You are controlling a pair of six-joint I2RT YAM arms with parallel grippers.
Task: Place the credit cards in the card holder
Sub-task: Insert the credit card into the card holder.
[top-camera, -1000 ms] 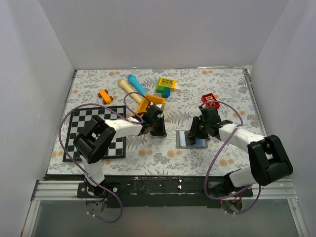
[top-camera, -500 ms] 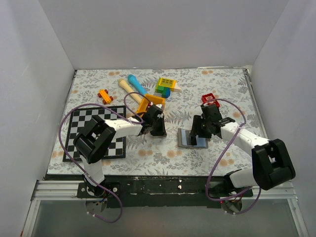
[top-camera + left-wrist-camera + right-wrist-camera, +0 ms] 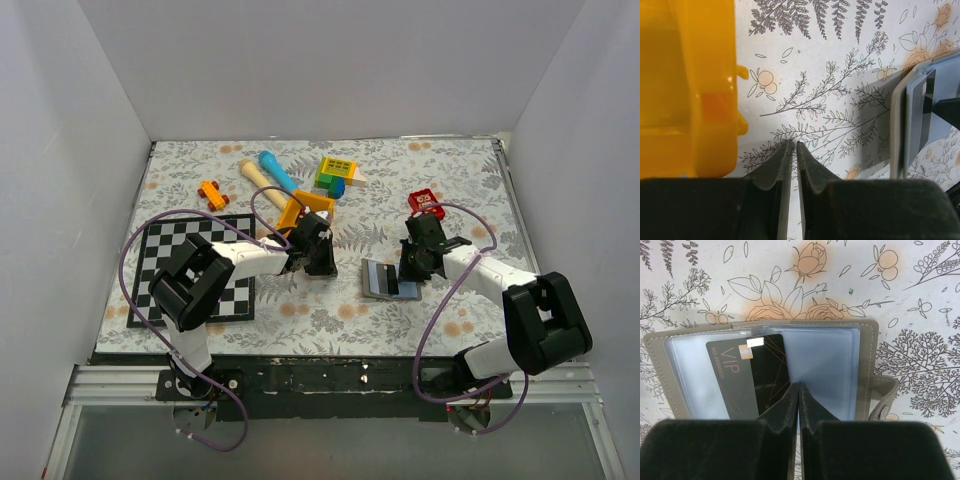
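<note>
The grey card holder (image 3: pixel 871 347) lies open on the floral cloth, its pale blue pockets facing up and its snap tab (image 3: pixel 883 400) at the right. A black credit card (image 3: pixel 747 375) marked VIP sits partly under the clear left pocket. My right gripper (image 3: pixel 799 386) is shut with nothing between its tips, which rest at the card's right edge over the holder's middle. In the top view the holder (image 3: pixel 372 273) lies just left of the right gripper (image 3: pixel 408 272). My left gripper (image 3: pixel 794 144) is shut and empty on the cloth, left of the holder (image 3: pixel 920 115).
An orange plastic tray (image 3: pixel 685 90) sits close to the left gripper's left side. A red block (image 3: pixel 425 202) lies behind the right arm. A checkerboard (image 3: pixel 195 268) lies at the left. A wooden pin (image 3: pixel 256 174), a blue cylinder (image 3: pixel 277 170) and a green-yellow block (image 3: pixel 337 174) lie at the back.
My right gripper has shifted slightly back and to the right, uncovering more of the card holder, which has turned a little. The left arm has not moved.
</note>
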